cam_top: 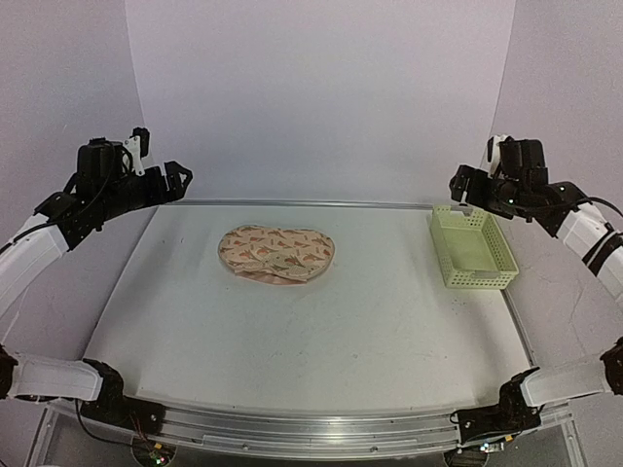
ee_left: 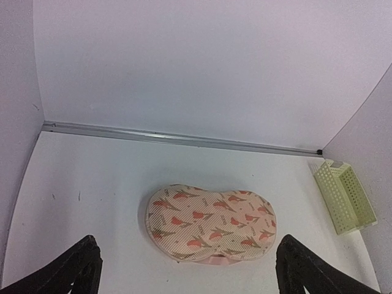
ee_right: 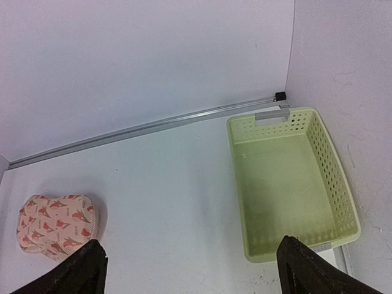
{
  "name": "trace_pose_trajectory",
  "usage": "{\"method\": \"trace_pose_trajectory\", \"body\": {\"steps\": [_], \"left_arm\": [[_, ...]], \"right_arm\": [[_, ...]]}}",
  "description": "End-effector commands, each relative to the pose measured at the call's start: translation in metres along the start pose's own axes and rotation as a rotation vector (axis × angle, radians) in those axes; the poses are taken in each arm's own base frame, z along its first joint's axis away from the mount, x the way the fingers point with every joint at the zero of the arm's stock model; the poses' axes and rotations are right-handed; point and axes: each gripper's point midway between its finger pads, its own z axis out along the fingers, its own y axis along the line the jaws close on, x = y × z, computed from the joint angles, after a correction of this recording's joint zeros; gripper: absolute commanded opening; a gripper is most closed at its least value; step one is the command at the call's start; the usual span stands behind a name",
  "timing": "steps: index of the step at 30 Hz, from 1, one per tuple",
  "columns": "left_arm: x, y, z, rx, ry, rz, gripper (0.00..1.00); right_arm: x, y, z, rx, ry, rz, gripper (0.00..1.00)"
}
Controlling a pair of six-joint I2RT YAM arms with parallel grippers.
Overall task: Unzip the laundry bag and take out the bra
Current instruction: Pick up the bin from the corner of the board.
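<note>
The laundry bag (cam_top: 276, 255) is lying closed on the table (cam_top: 292, 341), bra unseen, while the left gripper (cam_top: 178, 179) and right gripper (cam_top: 461, 185) are hovering aside, jaws spread. Tugging its zipper with 1 gripper risks dragging the unpinned bag.

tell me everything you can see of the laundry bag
The laundry bag is a flat, peanut-shaped fabric case of two joined ovals, beige-pink with small orange-red leaf-like prints and a fine ribbed weave. It looks closed, with no opening or contents showing. It lies flat on the white table, toward the back, with nothing else touching it.
</note>
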Motion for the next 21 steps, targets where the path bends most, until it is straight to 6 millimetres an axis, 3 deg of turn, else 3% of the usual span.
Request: {"method": "trace_pose_trajectory", "body": {"steps": [1, 14, 21], "left_arm": [[-0.005, 0.004, -0.014, -0.017, -0.040, -0.016, 1.00], [0.006, -0.004, -0.012, 0.037, -0.004, 0.001, 1.00], [0.013, -0.004, -0.010, 0.045, 0.014, -0.005, 1.00]], "right_arm": [[0.001, -0.008, 0.016, 0.085, 0.029, -0.071, 0.98], [0.056, -0.010, 0.105, 0.158, 0.235, -0.197, 0.98], [0.086, -0.026, 0.151, 0.161, 0.347, -0.166, 0.93]]}}
